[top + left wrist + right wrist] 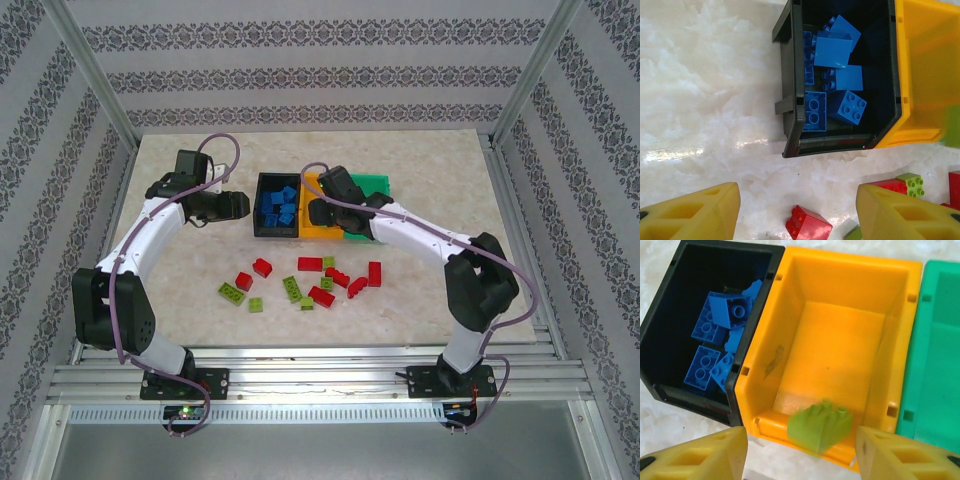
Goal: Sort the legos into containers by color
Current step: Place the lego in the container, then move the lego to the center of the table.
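Beige marbled tabletop (440,170) — patterned walls (300,80)

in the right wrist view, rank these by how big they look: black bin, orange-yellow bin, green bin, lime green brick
1. orange-yellow bin
2. black bin
3. green bin: cropped by the frame and showing less area
4. lime green brick: smallest, though blurred and maybe nearer the camera
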You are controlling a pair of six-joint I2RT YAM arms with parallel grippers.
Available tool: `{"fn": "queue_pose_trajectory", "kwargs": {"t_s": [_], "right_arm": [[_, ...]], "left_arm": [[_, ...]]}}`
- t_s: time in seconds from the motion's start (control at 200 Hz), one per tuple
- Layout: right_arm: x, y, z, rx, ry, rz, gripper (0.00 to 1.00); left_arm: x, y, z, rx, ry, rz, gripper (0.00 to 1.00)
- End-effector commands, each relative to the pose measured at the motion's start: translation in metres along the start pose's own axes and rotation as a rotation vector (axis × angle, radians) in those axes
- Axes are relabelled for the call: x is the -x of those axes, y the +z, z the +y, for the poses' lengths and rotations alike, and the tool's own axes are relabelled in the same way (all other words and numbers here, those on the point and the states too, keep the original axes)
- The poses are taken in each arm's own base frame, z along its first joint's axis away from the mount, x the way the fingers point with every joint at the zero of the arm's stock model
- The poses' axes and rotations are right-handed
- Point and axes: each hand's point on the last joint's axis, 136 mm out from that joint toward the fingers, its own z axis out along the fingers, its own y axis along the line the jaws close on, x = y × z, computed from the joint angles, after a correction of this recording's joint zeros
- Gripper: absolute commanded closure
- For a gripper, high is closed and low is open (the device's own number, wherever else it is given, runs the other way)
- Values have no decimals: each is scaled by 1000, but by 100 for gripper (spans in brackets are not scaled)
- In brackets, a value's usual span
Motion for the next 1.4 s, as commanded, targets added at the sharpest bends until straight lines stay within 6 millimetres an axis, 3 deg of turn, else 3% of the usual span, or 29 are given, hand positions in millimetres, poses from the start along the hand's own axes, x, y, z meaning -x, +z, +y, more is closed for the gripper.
{"fn": "queue_pose_trajectory", "kwargs": {"t_s": [0.0, 0.13, 0.27, 0.455, 0.665, 0.874, 1.394], "right_arm": [[-2, -2, 11, 38, -19, 20, 40], [-23, -6, 16, 54, -39, 56, 40], [-59, -13, 16, 45, -61, 108, 39], [-106, -12, 0, -11, -57, 196, 40], [-139, -11, -18, -65, -36, 259, 43], [-152, 1, -20, -81, -36, 322, 44], [-153, 30, -7, -75, -61, 376, 44]], "left_arm": [[8, -7, 1, -3, 7, -43, 37], [8, -7, 1, -5, 8, -43, 37], [8, -6, -1, -15, 5, -41, 37], [9, -6, -3, -27, 3, -41, 37], [8, -6, -3, -30, 3, -40, 37], [8, -6, -4, -33, 3, -41, 37], [9, -9, -2, -19, 7, -47, 37]]}}
